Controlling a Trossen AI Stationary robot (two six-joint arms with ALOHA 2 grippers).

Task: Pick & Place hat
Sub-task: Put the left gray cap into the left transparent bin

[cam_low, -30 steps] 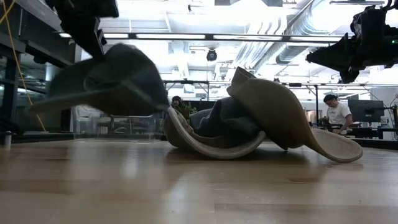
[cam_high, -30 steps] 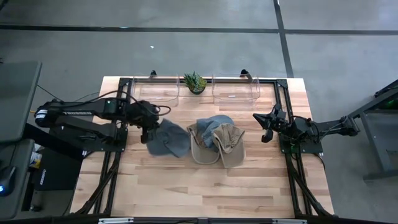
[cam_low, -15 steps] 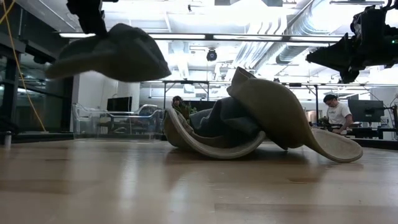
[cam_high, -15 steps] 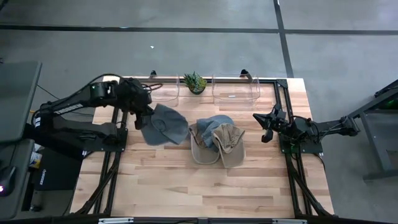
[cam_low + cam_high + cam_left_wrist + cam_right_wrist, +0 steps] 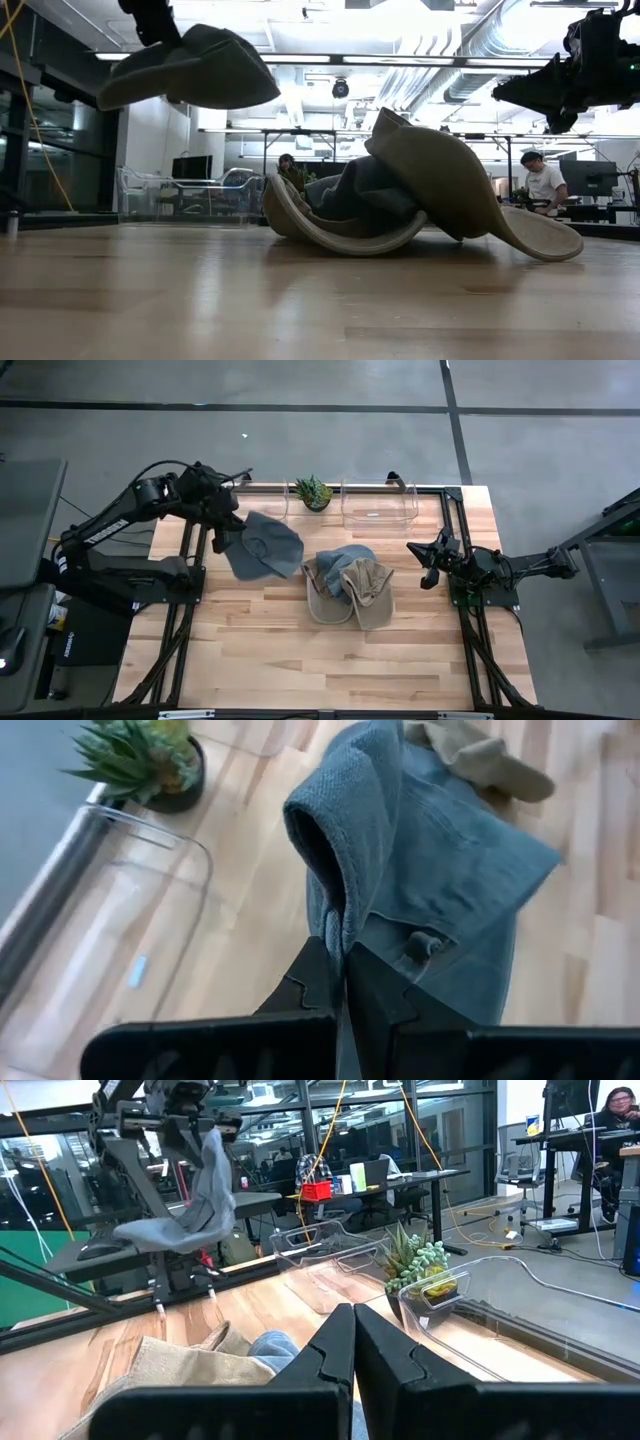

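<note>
**Blue hat up in the air, headed for the left bin by the look of it**

From above: the left gripper (image 5: 222, 532) has its jaws pinched tight on the floppy blue-grey fabric hat (image 5: 262, 546), lifted clear of the wooden desk (image 5: 300, 650), right beside the clear plastic bin on the left (image 5: 250, 502). My guess is that's the drop spot. Two more hats, a tan and blue pile (image 5: 348, 588), wait mid-desk.

Low view: the hat hangs high, brim drooping, well above the pile.

Left wrist: jaws grip a fold of cloth, so it dangles.

Right wrist: the right gripper (image 5: 352, 1342) is parked at its side, jaws closed on nothing.
</note>
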